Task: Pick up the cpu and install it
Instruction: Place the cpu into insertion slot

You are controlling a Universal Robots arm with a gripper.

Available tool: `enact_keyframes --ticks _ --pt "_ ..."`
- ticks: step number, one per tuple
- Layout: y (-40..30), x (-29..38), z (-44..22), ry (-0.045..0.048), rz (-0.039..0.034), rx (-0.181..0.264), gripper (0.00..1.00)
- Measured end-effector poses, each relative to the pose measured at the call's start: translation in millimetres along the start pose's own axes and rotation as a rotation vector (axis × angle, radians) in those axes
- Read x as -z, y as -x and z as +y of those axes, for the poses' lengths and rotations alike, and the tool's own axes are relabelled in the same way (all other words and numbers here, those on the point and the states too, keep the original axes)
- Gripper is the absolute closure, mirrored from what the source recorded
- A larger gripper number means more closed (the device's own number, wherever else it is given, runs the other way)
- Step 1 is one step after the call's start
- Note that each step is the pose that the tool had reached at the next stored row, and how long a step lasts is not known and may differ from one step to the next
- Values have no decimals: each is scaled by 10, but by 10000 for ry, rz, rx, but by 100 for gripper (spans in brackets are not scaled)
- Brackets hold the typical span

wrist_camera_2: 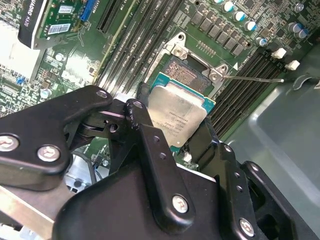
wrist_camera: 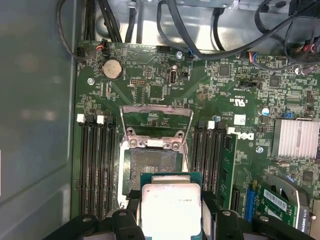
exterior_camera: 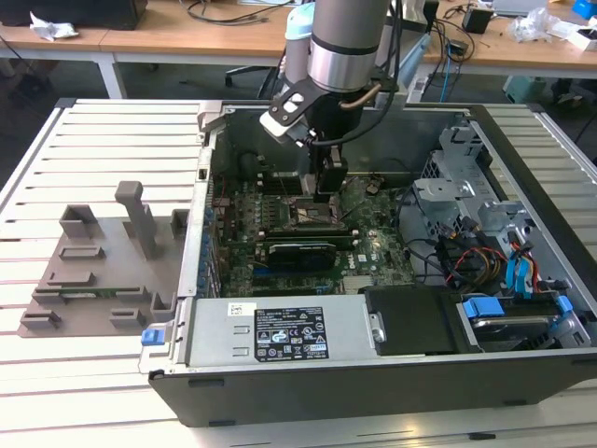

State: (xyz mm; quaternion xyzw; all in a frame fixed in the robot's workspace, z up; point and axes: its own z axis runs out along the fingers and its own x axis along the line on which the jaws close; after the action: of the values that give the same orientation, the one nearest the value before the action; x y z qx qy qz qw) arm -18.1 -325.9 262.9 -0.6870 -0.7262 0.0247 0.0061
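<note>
Faint printed lines on cpu (wrist_camera: 171, 207) lid; white silkscreen lettering and marks on motherboard (wrist_camera: 220, 90); dense black-and-white sticker (exterior_camera: 289, 339), with symbols, on power supply (exterior_camera: 216, 341).

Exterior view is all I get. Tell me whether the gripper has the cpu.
Observer: Yes. In the second wrist view the gripper is shut on the cpu, clamping it by two opposite edges, with the silver top facing the camera.
Operator: Report the state of the socket.
Observer: In the first wrist view the socket holds no chip. Its load plate is swung up and open, and the cpu overlaps just the socket's near edge.
</note>
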Motion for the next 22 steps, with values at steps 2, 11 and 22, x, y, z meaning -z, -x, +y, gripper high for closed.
enact_keyframes --ticks 2,11,22 --pt "0 -14 1 -1 -1 0 45" --pt "-2 -87 4 -1 0 0 45" --pt "-4 -161 7 0 -1 0 45"
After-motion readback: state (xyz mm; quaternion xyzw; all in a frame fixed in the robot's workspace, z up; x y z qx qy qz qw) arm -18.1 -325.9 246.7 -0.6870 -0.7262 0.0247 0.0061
